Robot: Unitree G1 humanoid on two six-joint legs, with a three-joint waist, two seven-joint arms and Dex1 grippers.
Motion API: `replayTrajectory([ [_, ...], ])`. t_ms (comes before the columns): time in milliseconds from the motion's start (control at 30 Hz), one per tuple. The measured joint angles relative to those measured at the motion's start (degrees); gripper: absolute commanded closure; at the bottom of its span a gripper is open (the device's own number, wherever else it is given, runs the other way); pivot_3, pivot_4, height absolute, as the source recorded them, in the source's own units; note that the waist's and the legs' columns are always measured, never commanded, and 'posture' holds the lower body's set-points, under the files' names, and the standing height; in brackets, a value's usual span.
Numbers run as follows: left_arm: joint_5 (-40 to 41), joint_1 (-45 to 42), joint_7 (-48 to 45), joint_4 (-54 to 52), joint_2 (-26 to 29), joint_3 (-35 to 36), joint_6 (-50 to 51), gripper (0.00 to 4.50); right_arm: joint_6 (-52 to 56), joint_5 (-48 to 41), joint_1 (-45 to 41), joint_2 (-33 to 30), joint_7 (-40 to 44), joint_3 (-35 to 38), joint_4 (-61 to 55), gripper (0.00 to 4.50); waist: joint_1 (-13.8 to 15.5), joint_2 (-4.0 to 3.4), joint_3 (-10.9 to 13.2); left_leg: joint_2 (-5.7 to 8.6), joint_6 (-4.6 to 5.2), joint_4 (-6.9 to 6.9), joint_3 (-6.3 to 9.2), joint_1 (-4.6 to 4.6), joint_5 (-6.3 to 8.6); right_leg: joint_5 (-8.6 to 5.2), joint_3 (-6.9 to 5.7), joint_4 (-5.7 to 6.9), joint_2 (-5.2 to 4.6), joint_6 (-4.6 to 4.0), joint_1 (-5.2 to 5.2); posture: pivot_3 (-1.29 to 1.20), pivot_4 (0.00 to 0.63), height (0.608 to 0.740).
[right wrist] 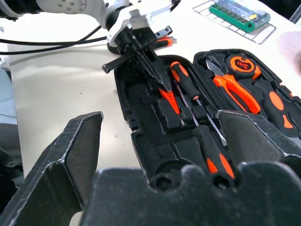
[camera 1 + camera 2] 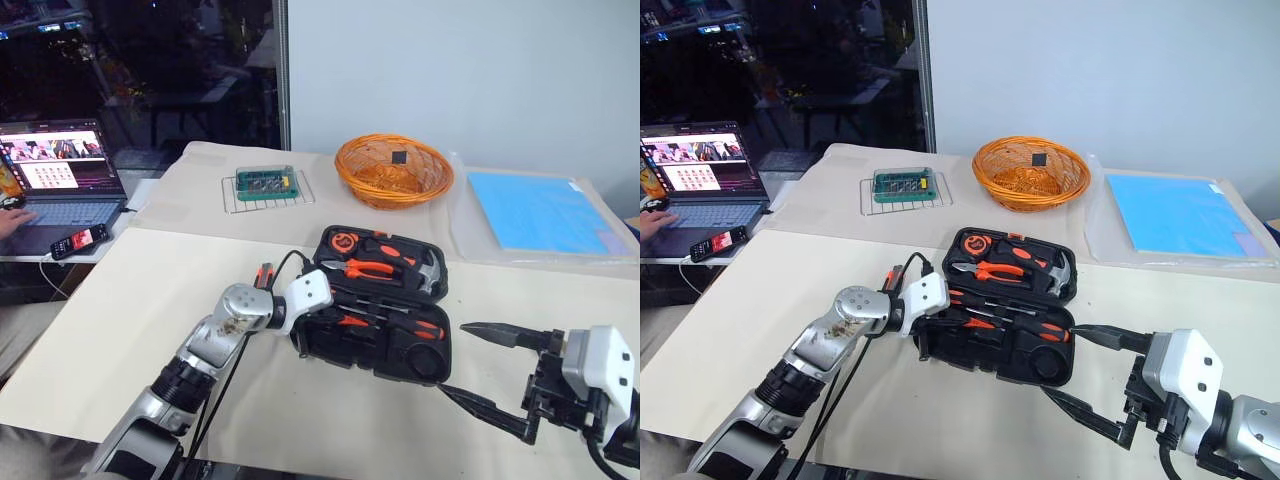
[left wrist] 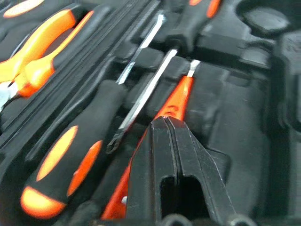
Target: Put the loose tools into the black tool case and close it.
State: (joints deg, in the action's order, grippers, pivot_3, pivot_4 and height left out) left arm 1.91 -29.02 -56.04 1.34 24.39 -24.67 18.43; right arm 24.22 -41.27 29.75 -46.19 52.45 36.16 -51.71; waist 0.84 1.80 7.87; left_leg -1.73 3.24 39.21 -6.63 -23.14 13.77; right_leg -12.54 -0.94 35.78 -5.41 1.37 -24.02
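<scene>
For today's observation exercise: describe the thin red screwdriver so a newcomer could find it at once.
Start at the open black tool case in the middle of the beige table. In its near half, the thin red screwdriver lies under the shut left claw. It is slimmer than the two black-and-orange-handled screwdrivers beside it, and plain red.

My table (image 2: 150,330): cream top. Directly on it: open black tool case (image 2: 380,350) at centre, orange wicker basket (image 2: 393,170) behind, wire rack (image 2: 268,190) left of basket, blue sheet (image 2: 540,212) at far right, possibly inside clear sleeve.
</scene>
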Motion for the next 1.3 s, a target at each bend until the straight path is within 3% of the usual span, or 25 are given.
replayTrajectory([
  [133, 1.53, 1.60, 2.35, 2.91, -2.68, 2.97, -4.03, 4.48, 0.00, -0.14, -0.89, -0.52, 0.03, -0.14, 0.09, 0.00, 0.02, -0.17, -0.14, 0.00, -0.01, 0.00, -0.01, -0.02, 0.00, 0.01, 0.02, 0.01, -0.07, -0.01, -0.05, 0.00, 0.150, 0.740],
  [233, 5.96, 2.81, 4.67, 2.58, -4.01, 8.28, -1.37, 4.48, 0.00, -0.31, -1.83, -0.66, 0.19, -0.62, 0.31, 0.00, -0.21, -0.11, -0.07, -0.04, 0.02, 0.00, -0.02, -0.26, -0.02, 0.07, 0.05, 0.06, 0.05, -0.02, -0.15, 0.00, 0.150, 0.740],
  [333, 12.51, 4.25, 10.22, -5.16, -3.88, 19.02, 6.73, 3.79, -0.03, -0.39, -3.77, -1.02, 1.19, -2.16, 1.97, 0.00, -0.43, -0.12, 0.01, -0.10, 0.46, -0.03, -0.02, -0.38, -0.27, 0.08, 0.07, 0.06, 0.17, -0.05, -0.22, 0.00, 0.150, 0.740],
  [467, 16.68, 8.45, 20.37, -18.55, -3.59, 29.30, 19.70, 2.34, -0.24, -0.42, -7.19, -1.75, 2.50, -4.64, 4.36, 0.00, -0.23, -0.13, 0.02, 0.00, 0.54, -0.17, -0.02, -0.37, -0.16, 0.35, 0.11, -0.01, 0.14, 0.11, -0.18, 0.00, 0.150, 0.740],
  [567, 17.30, 12.93, 28.46, -25.89, -4.78, 33.18, 29.49, 1.14, -0.28, -0.42, -9.77, -2.12, 3.57, -6.60, 6.66, 0.00, 0.12, -0.05, 0.07, 0.08, 0.55, -0.17, -0.01, -0.41, -0.15, 0.33, 0.08, -0.03, 0.11, 0.13, -0.18, 0.00, 0.150, 0.740],
  [667, 16.40, 14.99, 37.18, -31.58, -8.24, 33.96, 39.70, 0.18, -0.29, -0.53, -13.19, -2.94, 4.94, -8.14, 8.72, 0.00, 0.69, 0.12, 0.18, 0.12, 0.55, -0.11, 0.00, -0.41, -0.15, 0.18, 0.07, -0.07, 0.08, -0.14, -0.14, 0.00, 0.150, 0.740],
  [700, 15.98, 14.99, 39.37, -32.52, -9.08, 33.62, 42.10, 0.07, -0.29, -0.62, -13.90, -3.12, 5.39, -8.45, 9.05, 0.00, 0.77, 0.15, 0.20, 0.12, 0.54, -0.10, 0.00, -0.40, -0.15, 0.15, 0.07, -0.07, 0.08, -0.07, -0.13, 0.00, 0.150, 0.740],
  [833, 13.34, 14.40, 47.00, -33.51, -11.40, 30.48, 50.98, 0.07, -0.30, -2.87, -17.28, -4.20, 8.02, -8.50, 10.64, 0.00, 0.71, 0.23, 0.24, 0.11, 0.29, -0.09, -0.04, -0.35, -0.05, 0.17, 0.12, -0.07, 0.11, 0.02, -0.14, 0.00, 0.150, 0.740],
  [933, 11.61, 14.33, 49.21, -32.44, -11.47, 27.82, 51.88, 0.07, -0.30, -3.02, -18.05, -5.43, 9.25, -8.30, 10.98, 0.00, 0.71, 0.23, 0.24, 0.11, 0.29, -0.11, -0.04, -0.35, -0.05, 0.30, 0.13, -0.07, 0.12, -0.23, -0.16, 0.00, 0.150, 0.740],
  [1033, 10.30, 14.43, 50.21, -29.50, -11.44, 25.82, 50.61, 0.75, -0.29, -3.02, -18.08, -5.52, 9.49, -8.10, 11.35, 0.00, 0.71, 0.24, 0.25, 0.11, 0.31, -0.13, -0.04, -0.42, -0.06, 0.29, 0.13, -0.08, 0.11, -0.32, -0.23, 0.00, 0.150, 0.740],
  [1200, 8.96, 16.07, 49.35, -27.55, -9.41, 24.79, 44.77, 2.61, -0.27, -3.03, -17.48, -5.52, 9.23, -7.04, 11.11, 0.00, 0.75, 0.23, 0.25, 0.09, 0.26, -0.18, -0.03, -0.39, -0.03, 0.26, 0.12, -0.08, -0.01, -0.39, -0.22, 0.00, 0.150, 0.740],
  [1300, 11.67, 16.96, 44.34, -26.19, -8.92, 26.69, 39.70, 2.70, -0.26, -3.04, -16.42, -5.22, 8.50, -5.95, 10.39, 0.00, 0.76, 0.26, 0.28, 0.06, 0.06, -0.17, -0.04, -0.44, 0.08, 0.28, 0.09, -0.08, -0.16, -0.43, -0.27, 0.00, 0.150, 0.740],
])
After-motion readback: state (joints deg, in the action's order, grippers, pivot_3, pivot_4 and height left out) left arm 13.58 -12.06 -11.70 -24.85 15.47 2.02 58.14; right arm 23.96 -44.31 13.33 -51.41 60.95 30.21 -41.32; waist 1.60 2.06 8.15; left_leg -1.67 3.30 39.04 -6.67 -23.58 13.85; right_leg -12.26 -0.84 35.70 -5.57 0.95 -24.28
